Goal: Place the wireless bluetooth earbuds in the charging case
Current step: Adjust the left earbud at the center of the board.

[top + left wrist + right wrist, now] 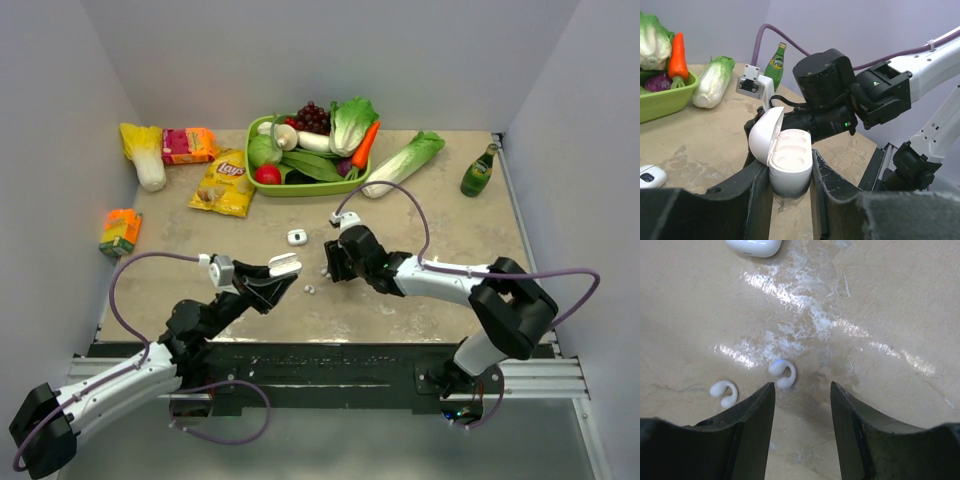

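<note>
Clock positions are read from the table's middle in the top view.

1. Table [450, 300]: beige, mottled top with a glossy sheen.
2. Green basket [300, 190], 12 o'clock: heaped with vegetables and grapes.
3. Napa cabbage [405, 162], 1 o'clock: lies just beside the basket.
4. Pale cabbage [145, 155], 10 o'clock, with a pink packet [188, 145] touching it.
5. Chips bag [224, 183], 11 o'clock: yellow, lying flat.
6. Green bottle [479, 172], 2 o'clock: upright.
7. Orange carton [120, 231], 9 o'clock, at the table edge.
8. Closed white case [296, 237]: on the table near the centre.
9. Left gripper [788, 175]: clamped on the charging case [790, 155]. The case is white and held above the table. Its lid is swung open and both moulded wells are bare. The right arm's black wrist crowds the space close behind it.
10. Right gripper [802, 390]: low over the table, jaws parted with nothing between them.
11. Earbuds: two, glossy white, each curled like an open hook. Both lie on the table at 6 o'clock from the closed case. One earbud [782, 374] sits just ahead of the view's left finger; the other earbud [723, 392] lies near it, outside that finger.
</note>
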{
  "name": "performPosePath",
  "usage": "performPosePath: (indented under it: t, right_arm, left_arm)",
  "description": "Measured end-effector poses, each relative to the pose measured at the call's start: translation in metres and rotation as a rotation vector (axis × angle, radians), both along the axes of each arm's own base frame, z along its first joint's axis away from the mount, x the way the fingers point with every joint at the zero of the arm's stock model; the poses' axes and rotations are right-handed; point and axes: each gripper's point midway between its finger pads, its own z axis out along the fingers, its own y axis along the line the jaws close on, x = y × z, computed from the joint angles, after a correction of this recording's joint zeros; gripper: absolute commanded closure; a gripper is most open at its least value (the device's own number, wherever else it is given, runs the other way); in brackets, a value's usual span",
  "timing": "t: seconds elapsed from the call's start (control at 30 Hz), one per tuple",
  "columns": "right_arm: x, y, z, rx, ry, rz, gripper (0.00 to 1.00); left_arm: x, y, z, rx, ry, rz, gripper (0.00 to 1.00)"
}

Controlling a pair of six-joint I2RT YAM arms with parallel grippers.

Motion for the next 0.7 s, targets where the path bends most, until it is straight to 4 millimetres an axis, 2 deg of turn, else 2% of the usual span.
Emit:
performPosePath:
  t: [0.13,0.3,0.7]
  right_arm:
    - [0.013,0.008,-0.009,-0.009,0.008,-0.003,0.49]
    - [0.019,0.014,-0.013,-0.014,0.011,0.001,0.49]
    - [0.021,0.014,-0.015,-0.021,0.008,0.001,0.51]
  left_arm:
    - [0.000,0.001,0.000,0.001,0.002,0.002,1.00]
    - [0.000,0.000,-0.005,0.016,0.014,0.002,1.00]
    - [0.002,-0.001,-0.012,0.038,0.031,0.003,1.00]
